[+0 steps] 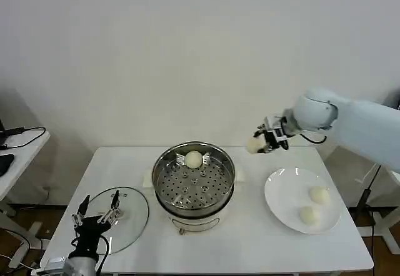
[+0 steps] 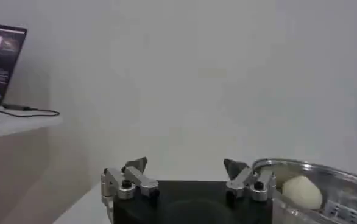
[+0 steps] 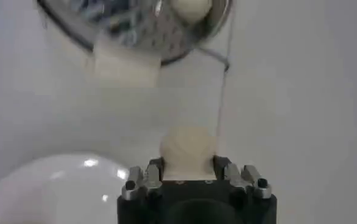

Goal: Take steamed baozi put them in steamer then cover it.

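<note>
Gripping one baozi (image 1: 254, 144) between closed fingers, the right tool (image 1: 265, 140) hangs beside the steamer (image 1: 194, 186). Left tool (image 1: 97, 215), spread wide and empty, hovers over the cover (image 1: 128, 216) on the worktop (image 1: 250, 245).

steamer (image 3: 136, 24) cut off by frame edge in wrist views, held baozi (image 3: 189, 152) partly behind right gripper's fingers (image 3: 154, 172)

White surface (image 1: 250, 245) stands against a plain white wall (image 1: 187, 51). Flat white plate (image 1: 284, 198) on its right part. A second white surface (image 1: 19, 154) at far left carries a black cable (image 1: 28, 130). Left wrist view: lit laptop screen (image 2: 2, 64) there.
</note>
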You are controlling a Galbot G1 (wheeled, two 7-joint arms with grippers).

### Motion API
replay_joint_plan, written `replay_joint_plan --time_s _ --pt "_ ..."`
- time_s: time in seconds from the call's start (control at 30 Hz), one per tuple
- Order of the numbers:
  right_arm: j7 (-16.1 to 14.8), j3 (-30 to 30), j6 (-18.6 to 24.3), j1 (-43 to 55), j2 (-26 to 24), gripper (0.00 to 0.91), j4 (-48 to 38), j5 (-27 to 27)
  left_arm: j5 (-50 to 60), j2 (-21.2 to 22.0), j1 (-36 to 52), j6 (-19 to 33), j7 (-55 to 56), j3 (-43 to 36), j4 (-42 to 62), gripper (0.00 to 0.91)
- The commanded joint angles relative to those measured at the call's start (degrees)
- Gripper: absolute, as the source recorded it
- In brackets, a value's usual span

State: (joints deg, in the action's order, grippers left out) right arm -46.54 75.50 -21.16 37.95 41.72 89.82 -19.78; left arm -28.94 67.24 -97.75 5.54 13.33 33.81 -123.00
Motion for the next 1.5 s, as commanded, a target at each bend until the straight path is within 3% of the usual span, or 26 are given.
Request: replay_joint_plan --time_s 0.03,0.2,0.3,0.6,0.8,1.5 --pt "4.39 4.85 -7.68 7.32 9.28 0.544 5.82 -13.93 -0.71 -0.61 1.24 -0.19 0.38 0.75 0.74 0.907" --pt "8.28 5.53 -12.47 5.54 18.34 0.544 3.72 -22.91 -2.0 -1.52 1.53 -0.27 0.69 2.09 1.04 0.907" --pt "10.01 5.43 -14.4 3.64 22.24 0.544 1.78 -25.72 -1.95 -1.72 1.57 -0.19 0.63 2.17 1.28 0.907" --pt "13.13 5.7 -17.25 -2.57 31.94 0.544 -7.28 -27.89 -1.65 -0.84 2.12 0.12 0.46 2.48 1.09 0.907" --pt "14.73 5.09 -19.79 -4.67 34.76 0.544 -9.79 -29.1 -1.48 -0.5 1.78 0.78 0.17 2.86 1.44 0.907" --pt "14.62 5.19 -20.08 -7.95 39.32 0.544 -15.92 -25.32 -0.86 -0.11 1.32 1.44 0.01 2.75 0.73 0.907"
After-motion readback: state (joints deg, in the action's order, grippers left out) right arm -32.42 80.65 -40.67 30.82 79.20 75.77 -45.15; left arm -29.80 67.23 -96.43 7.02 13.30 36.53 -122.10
